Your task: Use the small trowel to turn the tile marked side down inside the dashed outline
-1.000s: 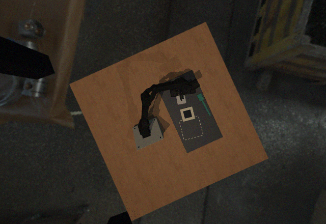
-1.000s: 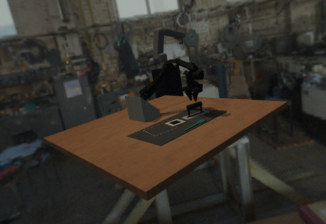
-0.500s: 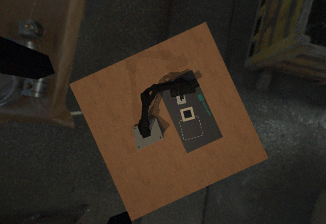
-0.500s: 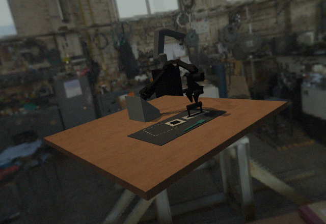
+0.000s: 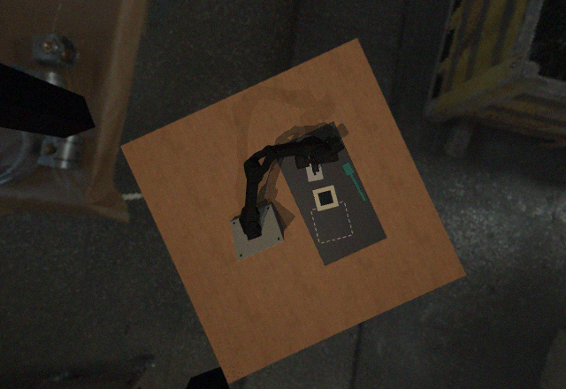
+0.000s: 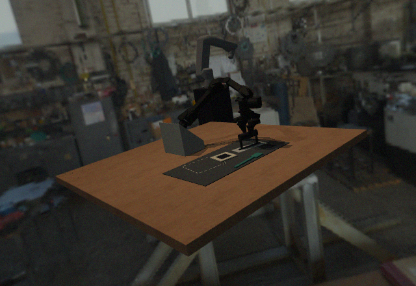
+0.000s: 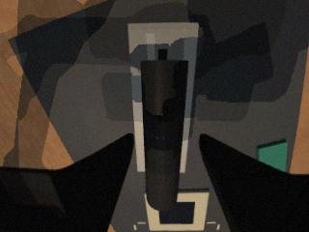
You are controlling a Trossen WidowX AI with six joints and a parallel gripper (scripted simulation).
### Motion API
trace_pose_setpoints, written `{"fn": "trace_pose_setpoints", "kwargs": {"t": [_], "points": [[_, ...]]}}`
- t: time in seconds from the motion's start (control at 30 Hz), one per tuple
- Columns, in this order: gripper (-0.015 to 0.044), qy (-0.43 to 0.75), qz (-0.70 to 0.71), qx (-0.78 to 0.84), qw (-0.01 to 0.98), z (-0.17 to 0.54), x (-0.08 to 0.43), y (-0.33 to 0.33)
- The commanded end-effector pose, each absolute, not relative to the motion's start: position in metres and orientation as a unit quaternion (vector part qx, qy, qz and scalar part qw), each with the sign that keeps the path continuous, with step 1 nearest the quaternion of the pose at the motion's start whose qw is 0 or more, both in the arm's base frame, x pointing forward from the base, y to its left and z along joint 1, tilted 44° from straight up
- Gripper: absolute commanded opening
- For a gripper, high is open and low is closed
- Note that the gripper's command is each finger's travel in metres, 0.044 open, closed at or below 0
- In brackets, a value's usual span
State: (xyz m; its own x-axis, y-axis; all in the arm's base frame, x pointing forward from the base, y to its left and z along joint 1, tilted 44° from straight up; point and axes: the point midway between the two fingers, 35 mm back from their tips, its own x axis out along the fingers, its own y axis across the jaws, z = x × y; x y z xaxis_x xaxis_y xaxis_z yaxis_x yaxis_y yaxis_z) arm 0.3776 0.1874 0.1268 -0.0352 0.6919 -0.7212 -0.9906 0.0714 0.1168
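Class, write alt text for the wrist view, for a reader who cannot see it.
The tool's open jaws straddle a dark bar-shaped handle above a pale rectangular frame. Below lies a cream-bordered tile with a dark centre; green shows at right.

No readable text, label, brand, number or sign can be made out in any view. On the tile (image 5: 332,206) (image 6: 233,156) (image 7: 203,209), a dark square is shown within a pale border, with no letters or digits legible. A pale sheet (image 6: 92,112) is seen on a grey cabinet (image 6: 107,133) at far left; whether anything is printed there cannot be told.
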Motion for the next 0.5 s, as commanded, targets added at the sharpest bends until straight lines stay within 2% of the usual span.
{"fn": "trace_pose_setpoints", "kwargs": {"t": [0.0,0.1,0.27,0.47], "points": [[0.0244,0.33,0.641,-0.227,0.655,0.1213,0.3757,0.1901],[0.0165,0.33,0.641,-0.227,0.655,0.1213,0.3757,0.1901],[0.0132,0.33,0.641,-0.227,0.655,0.1213,0.3757,0.1901],[0.013,0.33,0.641,-0.227,0.655,0.1213,0.3757,0.1901]]}}
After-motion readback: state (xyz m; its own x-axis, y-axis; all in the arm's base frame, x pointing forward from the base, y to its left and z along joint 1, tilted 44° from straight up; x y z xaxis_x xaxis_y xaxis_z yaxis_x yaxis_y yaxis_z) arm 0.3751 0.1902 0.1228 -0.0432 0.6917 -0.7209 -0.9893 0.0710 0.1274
